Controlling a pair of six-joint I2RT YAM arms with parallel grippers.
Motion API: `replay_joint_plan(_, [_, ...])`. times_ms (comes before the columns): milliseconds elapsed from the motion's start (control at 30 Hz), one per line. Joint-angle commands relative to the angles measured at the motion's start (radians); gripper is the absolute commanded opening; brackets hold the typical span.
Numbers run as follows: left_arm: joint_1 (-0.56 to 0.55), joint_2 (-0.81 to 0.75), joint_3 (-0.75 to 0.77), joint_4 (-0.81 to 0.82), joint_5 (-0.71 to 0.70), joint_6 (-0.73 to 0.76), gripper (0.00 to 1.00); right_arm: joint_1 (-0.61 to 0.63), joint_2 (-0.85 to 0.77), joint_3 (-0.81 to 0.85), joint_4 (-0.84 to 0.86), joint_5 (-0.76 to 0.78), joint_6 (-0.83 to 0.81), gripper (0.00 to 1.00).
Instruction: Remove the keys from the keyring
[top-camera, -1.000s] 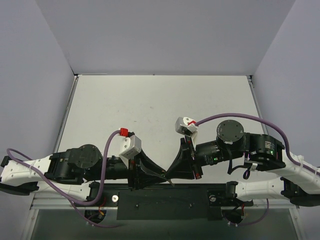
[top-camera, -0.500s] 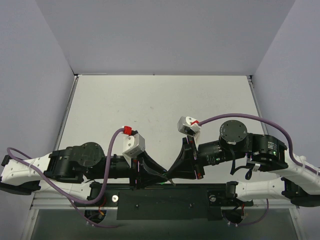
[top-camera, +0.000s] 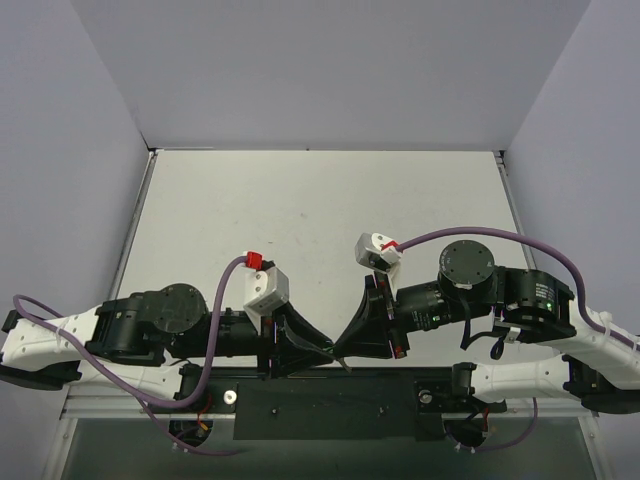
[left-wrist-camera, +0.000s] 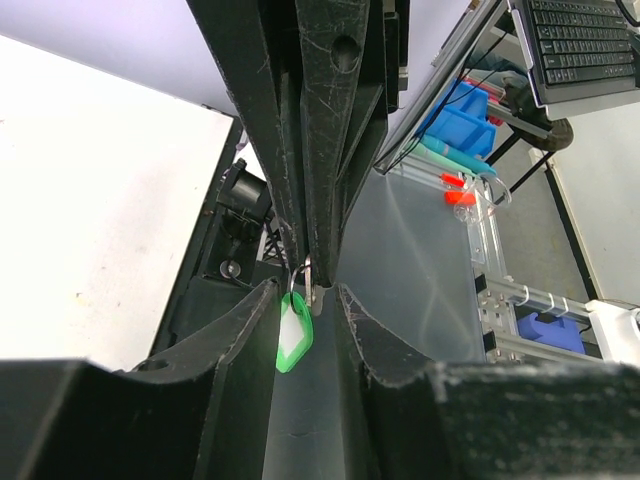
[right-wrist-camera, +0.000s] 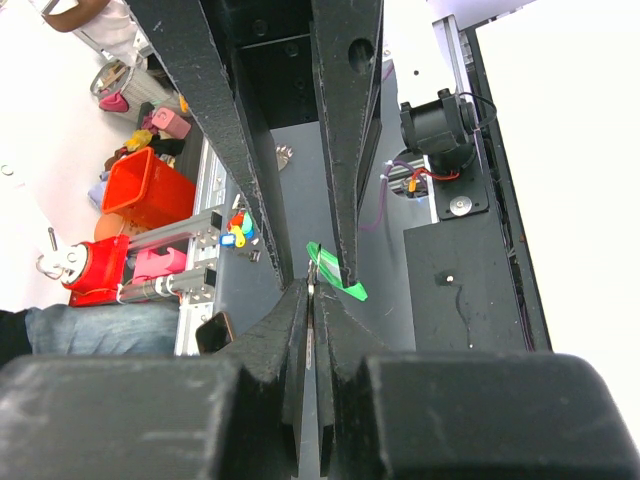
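My right gripper (right-wrist-camera: 313, 287) is shut on the thin silver key (right-wrist-camera: 314, 284), seen edge-on between its fingertips. The green keyring fob (right-wrist-camera: 336, 273) hangs from the key just beyond them. In the left wrist view the fob (left-wrist-camera: 293, 337) dangles on a small wire ring between my left gripper's (left-wrist-camera: 305, 290) parted fingers, against the left one. The key (left-wrist-camera: 311, 291) sticks out of the right gripper's shut tips above. In the top view both grippers, left (top-camera: 326, 350) and right (top-camera: 340, 352), meet tip to tip over the table's near edge.
A black base plate (top-camera: 330, 405) lies under the meeting point, between the arm bases. The white table (top-camera: 320, 210) stretches beyond, walled on three sides. Purple cables loop over both wrists. Bins and a keyboard stand outside the cell.
The left wrist has slid slightly right toward the right gripper, and the right wrist has shifted a little right. In the last half second hardly anything moved.
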Motion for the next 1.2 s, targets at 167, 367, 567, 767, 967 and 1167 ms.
replay_joint_plan(167, [-0.002,-0.012,0.041,-0.004,0.009,0.007,0.25,0.012,0.011,0.016,0.043,-0.022,-0.01,0.0])
replay_joint_plan(367, [-0.002,-0.002,0.049,-0.019,0.012,0.004,0.0,0.01,0.013,0.018,0.046,-0.019,-0.01,0.0])
replay_joint_plan(567, [-0.002,-0.005,0.035,0.013,-0.003,-0.007,0.0,0.012,0.005,0.011,0.049,0.006,-0.004,0.04])
replay_joint_plan(767, [-0.002,0.011,0.052,0.01,-0.078,-0.036,0.0,0.01,-0.035,-0.03,0.075,0.077,0.013,0.41])
replay_joint_plan(967, [-0.003,0.008,0.036,0.082,-0.15,-0.065,0.0,0.012,-0.189,-0.154,0.198,0.384,0.063,0.46])
replay_joint_plan(1167, [-0.003,0.003,0.024,0.188,-0.23,-0.115,0.0,0.012,-0.36,-0.356,0.422,0.599,0.162,0.45])
